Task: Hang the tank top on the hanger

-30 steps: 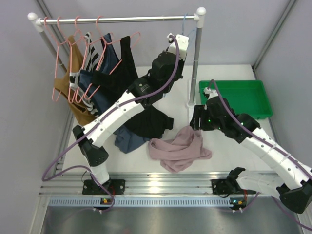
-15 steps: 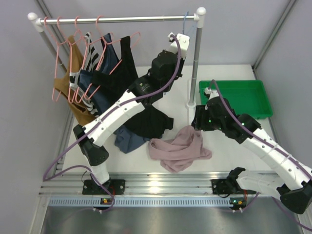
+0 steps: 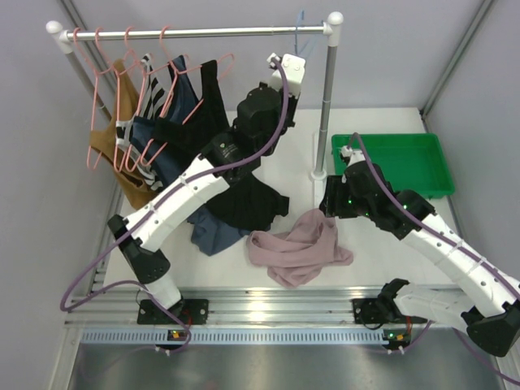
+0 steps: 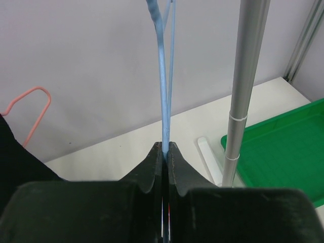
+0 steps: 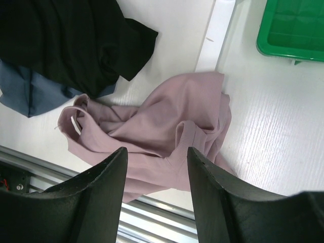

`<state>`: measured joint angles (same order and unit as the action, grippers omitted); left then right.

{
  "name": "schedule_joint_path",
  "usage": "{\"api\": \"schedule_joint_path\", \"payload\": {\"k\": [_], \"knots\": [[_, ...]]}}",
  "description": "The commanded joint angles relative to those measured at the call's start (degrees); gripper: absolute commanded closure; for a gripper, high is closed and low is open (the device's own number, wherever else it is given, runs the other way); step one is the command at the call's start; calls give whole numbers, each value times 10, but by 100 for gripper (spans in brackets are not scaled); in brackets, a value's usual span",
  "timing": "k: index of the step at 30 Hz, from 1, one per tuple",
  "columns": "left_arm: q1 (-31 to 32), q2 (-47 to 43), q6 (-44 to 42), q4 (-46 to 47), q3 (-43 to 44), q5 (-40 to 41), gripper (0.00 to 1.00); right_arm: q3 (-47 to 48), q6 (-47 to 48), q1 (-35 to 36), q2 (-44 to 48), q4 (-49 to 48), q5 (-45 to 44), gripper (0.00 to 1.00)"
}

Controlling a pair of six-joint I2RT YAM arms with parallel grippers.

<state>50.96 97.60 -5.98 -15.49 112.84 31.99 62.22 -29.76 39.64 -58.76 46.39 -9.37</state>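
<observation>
The mauve-pink tank top (image 3: 299,248) lies crumpled on the white table near the front edge; in the right wrist view the tank top (image 5: 167,126) is under my open right gripper (image 5: 156,154), which hovers above it, empty. My right gripper (image 3: 333,203) sits at the upper edge of the fabric in the top view. My left gripper (image 4: 165,147) is shut on the light-blue wire hanger (image 4: 163,76), high up by the rail. In the top view the left gripper (image 3: 286,63) is near the rail's right end, the hanger (image 3: 299,24) reaching the rail.
A clothes rail (image 3: 195,32) holds pink hangers (image 3: 122,89) with dark, striped and brown garments at left. Its right post (image 3: 327,97) stands close to my left gripper. A black top (image 3: 252,203) and blue top (image 3: 210,231) lie on the table. A green tray (image 3: 398,162) is at right.
My left arm has moved slightly left and up with the blue hanger, still close to the right post. The right arm and the tank top have barely moved.
</observation>
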Motion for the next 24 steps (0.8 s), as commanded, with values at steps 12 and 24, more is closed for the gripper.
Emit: {"api": "schedule_joint_path", "payload": {"k": [12, 24], "knots": [[-3, -101, -6, 70, -91, -16, 100, 1, 6, 5, 12, -8, -10, 49], [-3, -325, 84, -65, -290, -125, 100, -68, -17, 5, 31, 0, -2, 53]]}}
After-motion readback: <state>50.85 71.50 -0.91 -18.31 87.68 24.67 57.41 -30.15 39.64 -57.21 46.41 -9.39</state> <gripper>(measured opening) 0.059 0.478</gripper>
